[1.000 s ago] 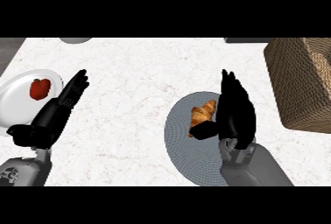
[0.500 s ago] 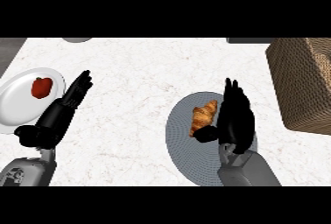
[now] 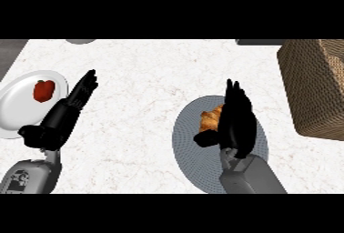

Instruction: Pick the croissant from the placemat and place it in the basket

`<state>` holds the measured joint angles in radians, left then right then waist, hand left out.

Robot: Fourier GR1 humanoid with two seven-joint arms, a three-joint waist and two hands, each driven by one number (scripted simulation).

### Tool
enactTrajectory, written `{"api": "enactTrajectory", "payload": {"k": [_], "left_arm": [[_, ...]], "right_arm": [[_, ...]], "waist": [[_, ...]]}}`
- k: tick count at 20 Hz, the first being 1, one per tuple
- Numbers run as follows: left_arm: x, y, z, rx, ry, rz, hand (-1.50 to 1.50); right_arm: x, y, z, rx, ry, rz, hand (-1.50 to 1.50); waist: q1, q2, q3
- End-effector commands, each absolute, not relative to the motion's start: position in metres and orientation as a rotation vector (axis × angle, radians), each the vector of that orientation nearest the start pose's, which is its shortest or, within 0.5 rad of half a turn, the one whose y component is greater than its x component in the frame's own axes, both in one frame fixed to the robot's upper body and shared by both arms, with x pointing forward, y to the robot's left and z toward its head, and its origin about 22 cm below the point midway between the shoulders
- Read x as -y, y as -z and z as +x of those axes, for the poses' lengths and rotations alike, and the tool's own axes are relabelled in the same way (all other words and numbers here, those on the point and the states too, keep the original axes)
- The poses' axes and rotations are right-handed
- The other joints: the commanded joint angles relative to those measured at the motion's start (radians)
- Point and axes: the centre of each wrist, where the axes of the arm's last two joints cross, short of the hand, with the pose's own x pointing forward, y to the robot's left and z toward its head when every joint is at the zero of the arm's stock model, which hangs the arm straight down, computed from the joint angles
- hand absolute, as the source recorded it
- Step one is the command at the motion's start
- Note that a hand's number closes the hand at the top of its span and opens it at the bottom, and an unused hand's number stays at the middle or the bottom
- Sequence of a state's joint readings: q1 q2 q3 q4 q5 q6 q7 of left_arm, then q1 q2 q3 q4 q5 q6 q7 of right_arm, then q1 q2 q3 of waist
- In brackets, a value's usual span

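I take the grey placemat as my landmark on the marble counter. The croissant lies on the placemat's upper part, and my right hand stands edge-on just to its right, over the mat. My fingers point straight away from me, extended and not wrapped round anything; my thumb juts out below the croissant, close to it, though I cannot tell if it touches. The woven basket sits to the right of the placemat, apart from it. Far to the placemat's left my left hand rests open with its fingers straight, beside a white plate carrying a red pepper.
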<state>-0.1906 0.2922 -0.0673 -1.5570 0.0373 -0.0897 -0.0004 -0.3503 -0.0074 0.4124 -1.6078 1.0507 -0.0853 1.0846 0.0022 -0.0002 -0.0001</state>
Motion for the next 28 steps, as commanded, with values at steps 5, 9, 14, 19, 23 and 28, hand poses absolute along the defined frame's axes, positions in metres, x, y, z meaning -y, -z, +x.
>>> {"api": "enactTrajectory", "payload": {"k": [5,9,14,19,23,28], "left_arm": [[-0.260,-0.043,0.284,1.696,0.384,0.055,0.00],[-0.260,-0.057,0.292,1.687,0.391,0.050,0.00],[-0.264,-0.066,0.278,1.706,0.379,0.034,0.00],[-0.262,-0.062,0.274,1.682,0.389,0.046,0.00],[-0.265,-0.073,0.289,1.686,0.383,0.053,0.00],[-0.254,-0.056,0.269,1.707,0.386,0.042,0.00]], "right_arm": [[0.100,-0.076,0.274,0.953,-0.477,-1.018,-1.50],[0.086,-0.074,0.286,0.920,-0.505,-1.018,-1.50],[0.088,-0.054,0.299,0.918,-0.507,-1.018,-1.50],[0.095,-0.057,0.303,0.877,-0.517,-1.005,-1.50],[0.096,-0.054,0.309,0.822,-0.505,-1.010,-1.50],[0.106,-0.017,0.308,0.811,-0.506,-0.991,-1.50]], "waist": [[-0.003,0.000,0.000],[0.000,0.001,0.000],[0.005,0.000,0.000],[0.003,0.000,0.000],[0.000,0.000,0.000],[0.004,0.000,0.000]]}}
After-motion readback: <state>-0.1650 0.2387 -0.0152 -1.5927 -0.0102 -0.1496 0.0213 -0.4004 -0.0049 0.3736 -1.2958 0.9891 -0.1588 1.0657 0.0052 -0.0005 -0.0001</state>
